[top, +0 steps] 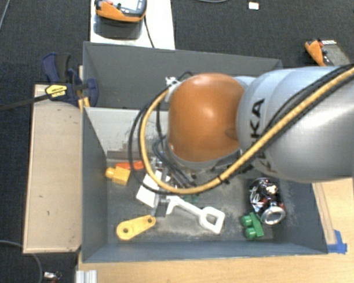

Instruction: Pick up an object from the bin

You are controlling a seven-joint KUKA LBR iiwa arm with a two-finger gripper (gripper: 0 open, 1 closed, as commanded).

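Down near the bin's [98, 245] front-left, the gripper [161, 202] sits under the arm's orange cover [204, 116], by a white scoop's [193, 211] handle and a white block [146, 195]; how open it is, I cannot tell. A yellow tag [134, 226] lies near, a crushed can [266, 199] well apart.

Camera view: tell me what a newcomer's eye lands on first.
The arm's rounded orange cover dominates the middle of the grey bin, with the silver arm sweeping in from the right. Just below it on the bin floor lie a white plastic scoop and a flat yellow piece. A crushed can and a green block sit toward the near right corner.
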